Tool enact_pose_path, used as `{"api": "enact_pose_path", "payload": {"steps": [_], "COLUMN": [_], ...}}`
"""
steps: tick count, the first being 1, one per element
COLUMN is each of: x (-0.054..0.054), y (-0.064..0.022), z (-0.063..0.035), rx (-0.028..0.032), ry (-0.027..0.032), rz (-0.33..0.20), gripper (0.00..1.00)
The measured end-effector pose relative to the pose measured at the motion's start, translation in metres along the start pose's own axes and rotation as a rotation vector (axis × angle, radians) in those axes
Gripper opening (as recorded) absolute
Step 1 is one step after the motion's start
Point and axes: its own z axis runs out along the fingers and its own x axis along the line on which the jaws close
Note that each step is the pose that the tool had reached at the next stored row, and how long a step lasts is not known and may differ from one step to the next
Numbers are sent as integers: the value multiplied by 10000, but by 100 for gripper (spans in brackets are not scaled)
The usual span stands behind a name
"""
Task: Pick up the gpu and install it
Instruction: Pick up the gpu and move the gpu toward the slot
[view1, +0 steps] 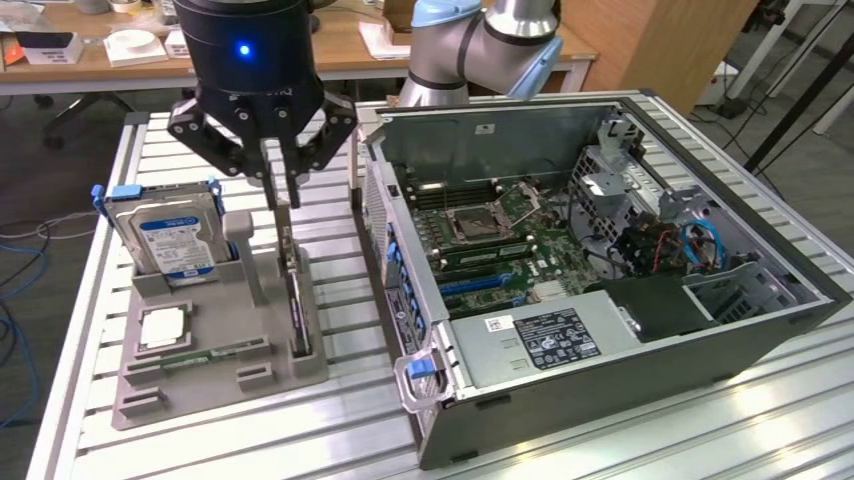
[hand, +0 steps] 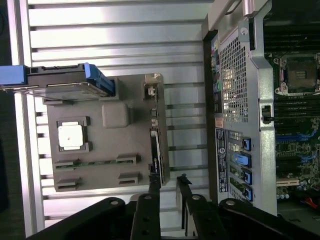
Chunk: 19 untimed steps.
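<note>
From the exterior view's left, a hard drive (view1: 167, 235) stands in the grey holder (view1: 267, 365) on the bench (view1: 347, 440), then the gpu (view1: 296, 300) stands on edge in the holder's slot (unclamped), my end effector (view1: 287, 195) close over it with fingertips (hand: 155, 186) slightly apart, beside the open computer case (view1: 641, 350).

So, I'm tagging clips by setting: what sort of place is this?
Probably a robotics lab: an open computer case and grey parts holder on a slatted aluminium table, desks behind.
</note>
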Motion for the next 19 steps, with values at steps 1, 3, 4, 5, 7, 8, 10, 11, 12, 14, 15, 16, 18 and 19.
{"api": "enact_pose_path", "payload": {"steps": [1, 3, 4, 5, 7, 8, 10, 11, 12, 14, 15, 16, 18, 19], "x": [0, 0, 0, 0, 0, 0, 0, 0, 0, 0, 0, 0, 0, 0], "y": [0, 0, 0, 0, 0, 0, 0, 0, 0, 0, 0, 0, 0, 0], "z": [0, 0, 0, 0, 0, 0, 0, 0, 0, 0, 0, 0, 0, 0], "rx": [0, 0, 0, 0, 0, 0, 0, 0, 0, 0, 0, 0, 0, 0], "ry": [0, 0, 0, 0, 0, 0, 0, 0, 0, 0, -1, 0, 0, 0], "rz": [0, 0, 1, 0, 0, 0, 0, 0, 0, 0, 0, 0, 0, 0], "gripper": [29, 35, 41, 41, 47, 47, 47, 47, 47, 47, 47, 47, 47, 47]}}
